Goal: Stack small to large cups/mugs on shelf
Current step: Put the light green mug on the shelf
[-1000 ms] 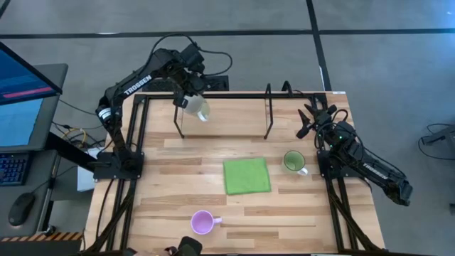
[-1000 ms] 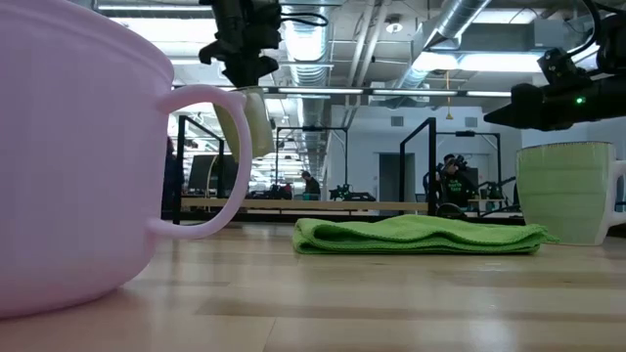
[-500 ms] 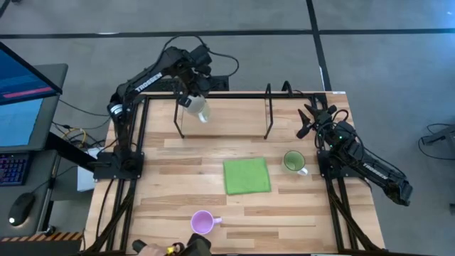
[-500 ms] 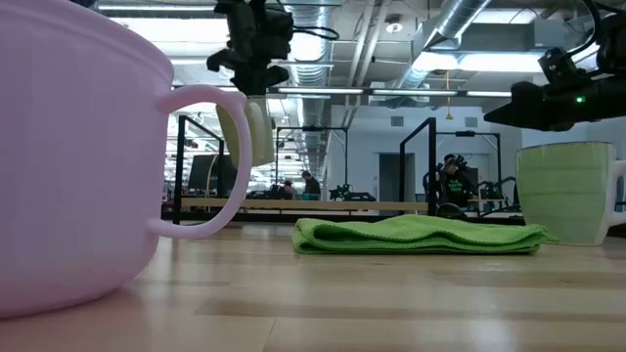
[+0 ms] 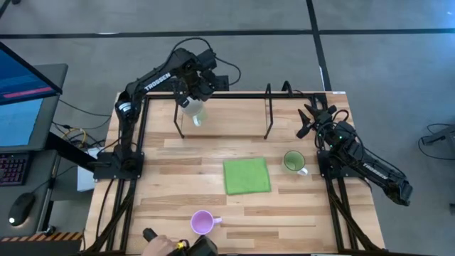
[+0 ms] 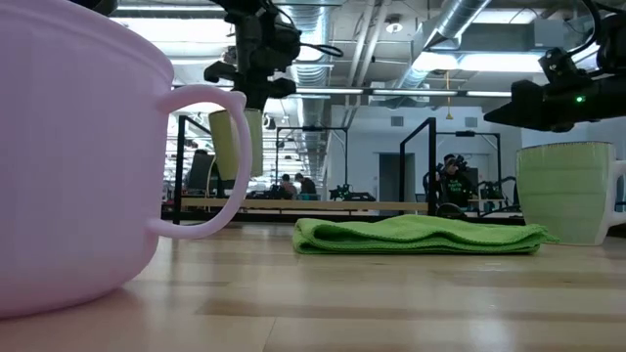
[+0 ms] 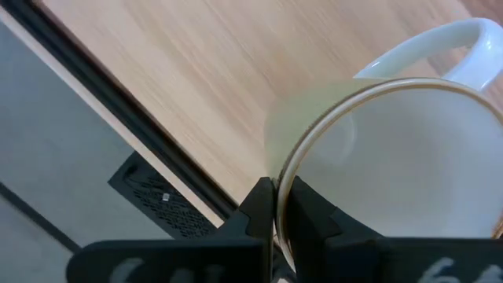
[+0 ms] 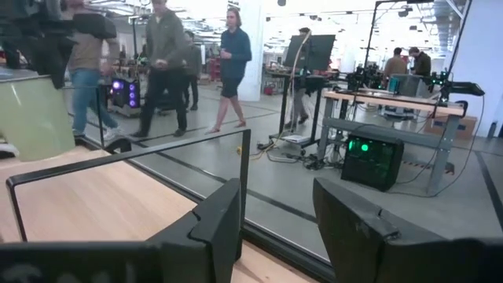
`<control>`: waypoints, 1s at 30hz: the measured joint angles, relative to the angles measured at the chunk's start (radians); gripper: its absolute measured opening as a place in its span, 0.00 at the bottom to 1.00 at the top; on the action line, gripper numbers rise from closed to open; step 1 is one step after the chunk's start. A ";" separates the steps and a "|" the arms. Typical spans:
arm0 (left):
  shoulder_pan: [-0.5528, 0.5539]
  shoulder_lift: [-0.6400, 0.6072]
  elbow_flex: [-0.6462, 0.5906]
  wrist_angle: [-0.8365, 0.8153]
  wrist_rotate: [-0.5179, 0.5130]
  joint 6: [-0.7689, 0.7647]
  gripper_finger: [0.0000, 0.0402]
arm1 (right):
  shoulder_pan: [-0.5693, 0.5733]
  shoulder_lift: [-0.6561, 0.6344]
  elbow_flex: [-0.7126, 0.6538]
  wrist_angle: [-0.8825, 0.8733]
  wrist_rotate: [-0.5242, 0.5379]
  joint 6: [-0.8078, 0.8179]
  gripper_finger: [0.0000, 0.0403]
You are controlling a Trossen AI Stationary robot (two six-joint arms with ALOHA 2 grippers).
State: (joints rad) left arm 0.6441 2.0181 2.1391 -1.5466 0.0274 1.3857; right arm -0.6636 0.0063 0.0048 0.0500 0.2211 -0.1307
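Lowered over the shelf (image 5: 234, 117), white mug (image 5: 193, 111) stays clamped by TROSSEN-lettered left gripper (image 5: 193, 91).

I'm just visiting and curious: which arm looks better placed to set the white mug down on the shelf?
The left. Its gripper is shut on the white mug by the rim, above the shelf. The right gripper is open and empty near the green mug.

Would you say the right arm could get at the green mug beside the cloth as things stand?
Probably yes: the right tool hangs open near the table's far right, with the green handled mug close by, upright, nothing over it. The folded green cloth lies apart.
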 joint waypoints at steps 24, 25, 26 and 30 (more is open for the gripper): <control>-0.003 0.047 -0.002 0.022 -0.006 0.149 0.01 | 0.000 0.000 0.000 0.000 0.000 0.000 0.46; -0.003 0.047 -0.002 0.017 0.002 0.151 0.01 | 0.000 0.000 0.000 0.000 0.000 -0.001 0.46; -0.003 0.047 -0.002 0.013 0.012 0.151 0.01 | 0.000 0.000 0.000 0.000 0.000 -0.001 0.46; -0.007 0.050 -0.002 0.019 0.009 0.151 0.01 | 0.000 0.000 0.000 0.000 0.000 -0.001 0.46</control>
State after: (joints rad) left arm 0.6372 2.0686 2.1376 -1.5271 0.0364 1.5364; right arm -0.6636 0.0063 0.0046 0.0498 0.2211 -0.1314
